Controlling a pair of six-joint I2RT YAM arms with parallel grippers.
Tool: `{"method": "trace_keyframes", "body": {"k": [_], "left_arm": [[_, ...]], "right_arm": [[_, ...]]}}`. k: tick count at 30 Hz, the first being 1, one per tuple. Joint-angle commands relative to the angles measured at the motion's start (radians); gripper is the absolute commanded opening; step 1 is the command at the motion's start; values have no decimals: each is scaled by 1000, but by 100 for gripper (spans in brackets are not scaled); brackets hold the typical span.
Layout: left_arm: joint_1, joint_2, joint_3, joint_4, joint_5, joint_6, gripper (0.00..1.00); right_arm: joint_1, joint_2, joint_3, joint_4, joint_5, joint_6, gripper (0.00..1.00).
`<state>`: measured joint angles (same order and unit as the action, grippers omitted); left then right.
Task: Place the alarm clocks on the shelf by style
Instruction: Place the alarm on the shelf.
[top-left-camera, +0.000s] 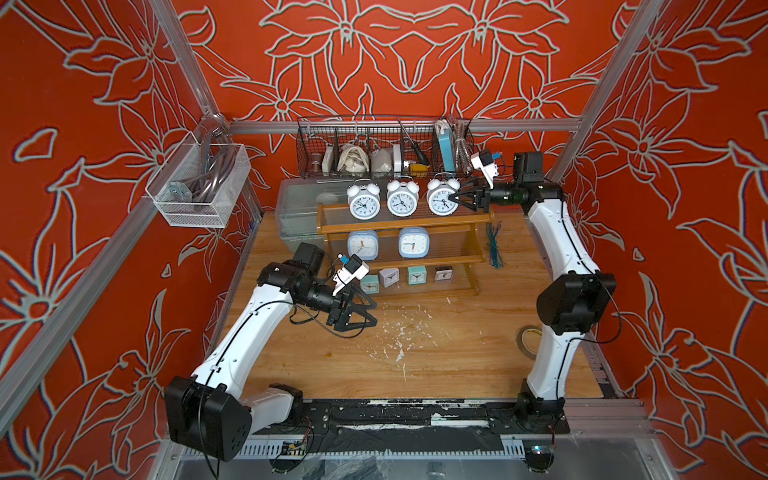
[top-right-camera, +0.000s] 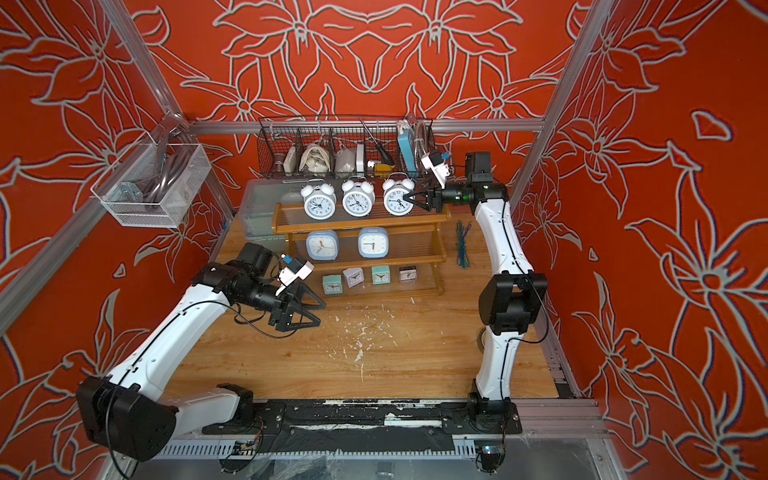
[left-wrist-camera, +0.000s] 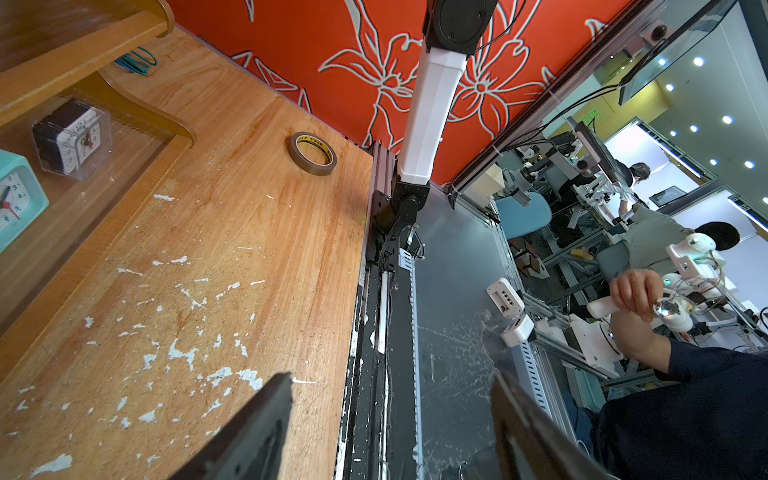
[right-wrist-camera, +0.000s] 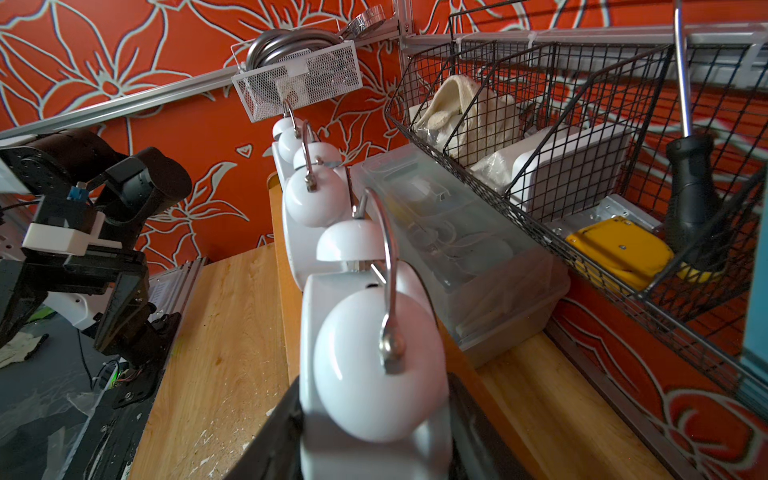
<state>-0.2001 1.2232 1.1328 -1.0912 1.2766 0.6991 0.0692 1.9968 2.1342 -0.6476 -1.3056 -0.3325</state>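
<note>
The left gripper (top-left-camera: 375, 314) (top-right-camera: 322, 313) (left-wrist-camera: 390, 386) is hovering high over the wooden table (top-left-camera: 436, 361). Its jaws are standing wide apart, and the left wrist view is showing tabletop and the table's edge between its fingers (left-wrist-camera: 257, 424).

The shelf (top-left-camera: 399, 227) (top-right-camera: 353, 227) is standing just beyond this gripper and to its right. Four cube clocks are sitting in a row on the lowest tier:
- The left teal cube (top-left-camera: 368, 285) (top-right-camera: 331, 284) is sitting closest, just past the fingertips.
- The whitish-lilac cube (top-left-camera: 389, 277) (top-right-camera: 353, 277) is standing next to the right.
- The right teal cube (top-left-camera: 417, 274) (top-right-camera: 380, 274) (left-wrist-camera: 14, 199) is following it.
- The dark cube (top-left-camera: 443, 273) (top-right-camera: 408, 274) (left-wrist-camera: 70, 139) is sitting farthest to that gripper's right.

On the middle tier, higher and farther from the left gripper, the left light-blue square clock (top-left-camera: 363, 245) (top-right-camera: 322, 245) and the right light-blue square clock (top-left-camera: 413, 242) (top-right-camera: 373, 242) are standing apart.

On the top tier, the left twin-bell clock (top-left-camera: 364, 202) (top-right-camera: 319, 203) (right-wrist-camera: 291, 141) and the middle twin-bell clock (top-left-camera: 402, 199) (top-right-camera: 358, 201) (right-wrist-camera: 316, 203) are standing in line, to the left of the right gripper (top-left-camera: 454, 198) (top-right-camera: 409, 196) (right-wrist-camera: 372, 399). That gripper is reaching in from the shelf's right end and clamping the right twin-bell clock (top-left-camera: 436, 199) (top-right-camera: 392, 201) (right-wrist-camera: 374, 361). One finger is lying across its face and the other is sitting behind its back. In the right wrist view the clock is filling the whole gap between the fingers, level with the other two.
</note>
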Motion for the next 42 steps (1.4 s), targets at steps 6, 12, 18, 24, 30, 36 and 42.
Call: {"method": "trace_keyframes", "body": {"k": [6, 12, 18, 24, 30, 36, 42], "left_arm": [[11, -11, -13, -22, 7, 19, 76], [12, -11, -20, -21, 9, 24, 76], [14, -11, -22, -23, 10, 28, 77], [16, -11, -27, -23, 12, 33, 77], [16, -13, -28, -26, 13, 33, 77], [18, -11, -28, -26, 14, 31, 77], [19, -8, -28, -26, 11, 34, 77]], "right_arm": [[12, 31, 44, -36, -7, -82, 34], [12, 36, 48, -52, 12, -109, 37], [12, 27, 47, -93, 17, -155, 47], [10, 15, 54, -121, 30, -175, 56], [3, 4, 54, -119, 28, -152, 66], [-10, -20, 45, -106, 26, -134, 100], [-39, -90, -47, 21, 22, -39, 100]]}}
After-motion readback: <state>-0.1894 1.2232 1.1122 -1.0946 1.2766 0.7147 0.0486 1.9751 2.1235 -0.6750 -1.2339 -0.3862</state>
